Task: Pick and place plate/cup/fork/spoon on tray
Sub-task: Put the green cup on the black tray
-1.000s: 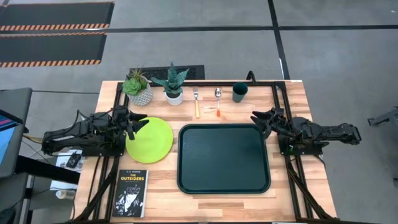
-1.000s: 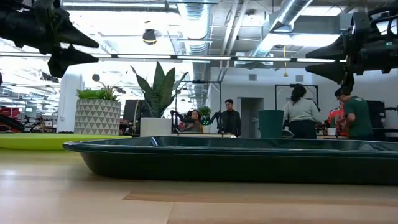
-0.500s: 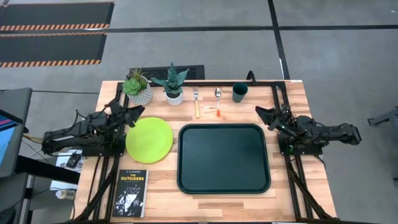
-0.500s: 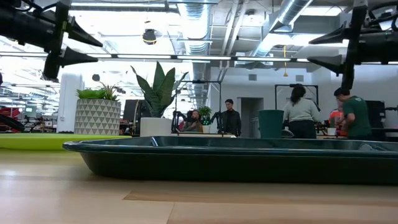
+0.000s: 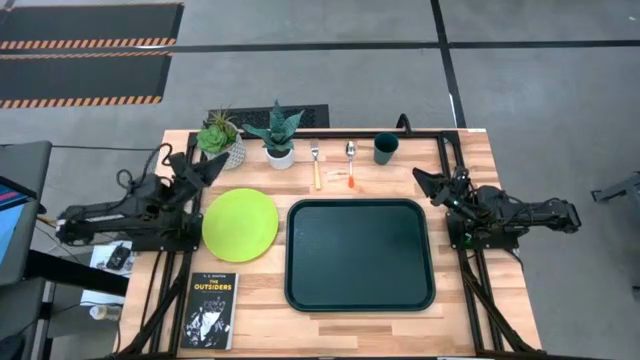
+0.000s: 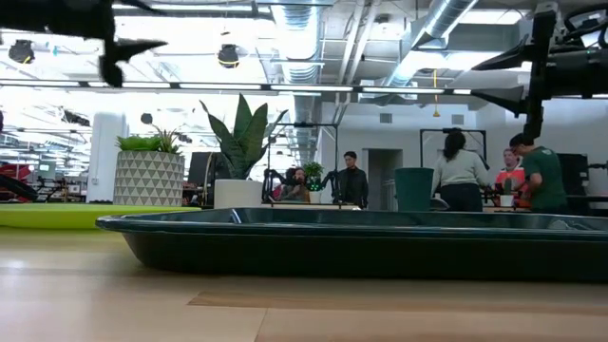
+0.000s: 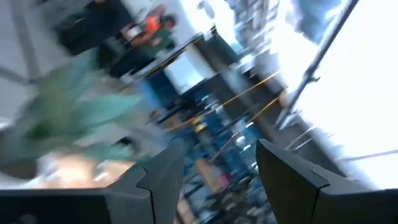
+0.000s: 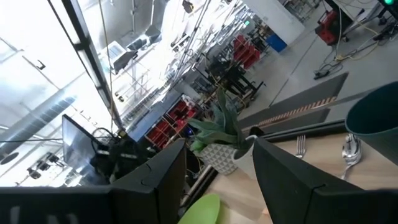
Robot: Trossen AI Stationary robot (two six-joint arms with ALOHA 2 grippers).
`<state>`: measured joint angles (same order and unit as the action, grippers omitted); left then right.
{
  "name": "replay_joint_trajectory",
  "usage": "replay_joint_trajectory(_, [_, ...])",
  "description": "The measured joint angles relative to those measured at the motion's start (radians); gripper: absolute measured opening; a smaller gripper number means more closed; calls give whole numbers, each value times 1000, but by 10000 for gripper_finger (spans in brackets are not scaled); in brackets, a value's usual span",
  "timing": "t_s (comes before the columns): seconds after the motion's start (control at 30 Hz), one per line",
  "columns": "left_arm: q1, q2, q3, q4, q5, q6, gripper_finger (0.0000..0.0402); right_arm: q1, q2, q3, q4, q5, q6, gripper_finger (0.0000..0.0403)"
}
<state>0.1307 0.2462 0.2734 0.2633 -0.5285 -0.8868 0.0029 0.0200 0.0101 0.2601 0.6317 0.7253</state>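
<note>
The lime-green plate (image 5: 240,224) lies flat on the table left of the dark green tray (image 5: 360,254). The fork (image 5: 316,166), the spoon (image 5: 351,164) and the teal cup (image 5: 386,148) rest along the far edge behind the tray. My left gripper (image 5: 203,163) is open and empty. It hangs high above the table, off the plate's far-left side and beside the patterned pot. My right gripper (image 5: 425,182) is open and empty, in the air off the tray's far right corner. Its wrist view shows the cup (image 8: 373,118), fork (image 8: 300,146) and spoon (image 8: 351,149).
Two potted plants stand at the far left, one in a patterned pot (image 5: 222,140) and one in a white pot (image 5: 279,135). A black book (image 5: 211,310) lies at the near left. People stand in the room beyond the table (image 6: 456,171).
My left gripper has drawn off the plate's left edge toward the far edge and risen, tipping its fingers upward. My right gripper has risen a little and turned about its axis. Both have stayed open. No object has moved.
</note>
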Motion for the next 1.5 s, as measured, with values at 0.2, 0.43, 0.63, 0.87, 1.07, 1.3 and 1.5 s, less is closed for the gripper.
replay_joint_trajectory(0.2, [3,346,142,126,1,30,190,0,0,0,-44,34,0,210])
replay_joint_trajectory(0.43, [56,764,547,-198,196,167,224,-6,0,0,-85,56,0,210])
replay_joint_trajectory(0.63, [123,1082,944,-624,331,172,271,-6,0,0,-115,52,0,210])
replay_joint_trajectory(0.87, [127,1430,1347,-680,551,428,276,-5,0,1,-160,49,1,210])
replay_joint_trajectory(1.07, [148,1689,1653,-753,497,672,277,-2,0,1,-165,12,4,210])
replay_joint_trajectory(1.3, [198,1944,1921,-815,441,660,277,-2,0,2,-174,-7,19,210])
replay_joint_trajectory(1.5, [239,2132,2083,-857,442,637,277,-2,0,2,-176,-28,29,210])
